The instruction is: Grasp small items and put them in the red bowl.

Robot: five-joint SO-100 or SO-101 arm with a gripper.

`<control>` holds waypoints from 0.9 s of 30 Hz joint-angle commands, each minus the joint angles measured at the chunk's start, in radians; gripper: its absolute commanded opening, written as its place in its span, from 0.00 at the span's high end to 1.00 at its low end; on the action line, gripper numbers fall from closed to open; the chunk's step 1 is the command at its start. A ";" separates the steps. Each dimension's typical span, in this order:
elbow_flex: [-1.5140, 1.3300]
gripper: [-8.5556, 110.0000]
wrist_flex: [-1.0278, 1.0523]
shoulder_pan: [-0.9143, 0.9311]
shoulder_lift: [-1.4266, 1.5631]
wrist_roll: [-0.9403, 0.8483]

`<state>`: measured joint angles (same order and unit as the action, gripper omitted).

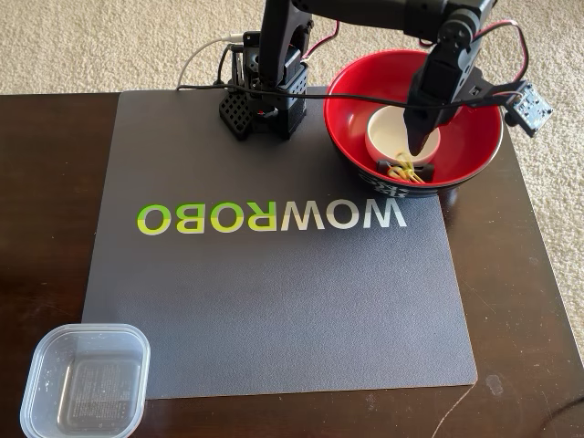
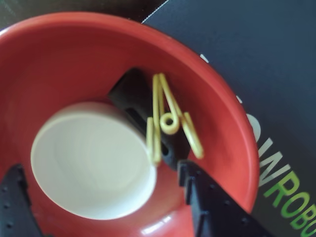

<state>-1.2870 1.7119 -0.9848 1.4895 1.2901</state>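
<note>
The red bowl [image 1: 474,146] stands at the back right of the grey mat; it also shows in the wrist view [image 2: 59,54]. Inside it lie the small white dish [image 1: 391,130], the black bone-shaped piece [image 1: 398,167] and the yellow wire clothes peg. In the wrist view the dish [image 2: 94,158] sits left of the black piece [image 2: 131,96], with the peg [image 2: 168,118] on top of that piece. My gripper [image 1: 420,146] hangs over the bowl, open, its fingers either side of the dish [image 2: 101,170]. The clear square container [image 1: 87,381] stands at the front left.
The arm's base [image 1: 265,91] stands at the back edge of the mat [image 1: 274,301], left of the bowl. The mat bears WOWROBO lettering [image 1: 274,217]. The dark wooden table [image 1: 46,182] ends at carpet behind and on the right.
</note>
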 commanded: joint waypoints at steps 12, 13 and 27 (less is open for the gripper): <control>0.523 0.60 -0.006 0.890 -0.215 -1.109; 0.518 0.60 -0.006 0.977 -0.227 -1.114; 0.574 0.57 -0.160 1.574 -0.402 -1.014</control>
<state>-0.7701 1.5815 0.5507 1.1091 0.2500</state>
